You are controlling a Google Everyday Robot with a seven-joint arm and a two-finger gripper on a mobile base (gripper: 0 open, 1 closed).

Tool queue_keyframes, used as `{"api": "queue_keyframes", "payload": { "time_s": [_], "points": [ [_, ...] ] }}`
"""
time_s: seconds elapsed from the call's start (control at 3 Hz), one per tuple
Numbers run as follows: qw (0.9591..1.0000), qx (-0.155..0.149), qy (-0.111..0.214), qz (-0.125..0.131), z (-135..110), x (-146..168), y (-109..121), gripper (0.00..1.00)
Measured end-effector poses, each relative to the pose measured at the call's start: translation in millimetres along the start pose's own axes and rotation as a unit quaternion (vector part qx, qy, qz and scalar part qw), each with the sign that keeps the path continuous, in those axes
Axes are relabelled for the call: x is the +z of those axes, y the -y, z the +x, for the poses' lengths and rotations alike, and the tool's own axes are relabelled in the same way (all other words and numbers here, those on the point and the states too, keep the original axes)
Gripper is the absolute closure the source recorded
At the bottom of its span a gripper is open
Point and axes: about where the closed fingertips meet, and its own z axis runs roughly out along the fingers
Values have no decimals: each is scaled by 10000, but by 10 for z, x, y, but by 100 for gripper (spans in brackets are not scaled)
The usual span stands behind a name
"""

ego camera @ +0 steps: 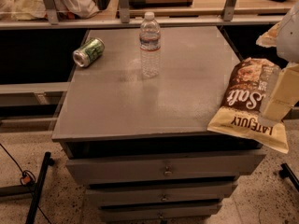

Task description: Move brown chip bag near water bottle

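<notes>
The brown chip bag (pixel 245 101) is at the right front corner of the grey cabinet top (pixel 140 101), upside down, its cream band hanging past the edge. My gripper (pixel 276 101) comes in from the right and is open at the bag's right side. The water bottle (pixel 150 45) stands upright at the back middle of the top, well to the left of the bag. It is clear, with a white cap.
A green drink can (pixel 88 52) lies on its side at the back left corner. A shelf rail with metal posts (pixel 124 3) runs behind the cabinet. Drawers (pixel 164 171) face front below. A black stand leg (pixel 39 183) and cable are on the floor at left.
</notes>
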Motion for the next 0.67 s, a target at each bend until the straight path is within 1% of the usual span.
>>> {"api": "queue_keyframes", "payload": {
  "time_s": [0.33, 0.67],
  "points": [
    [10000, 0, 0, 1, 0, 0, 0, 0],
    [9997, 155, -144, 118, 93, 35, 199, 0]
  ]
}}
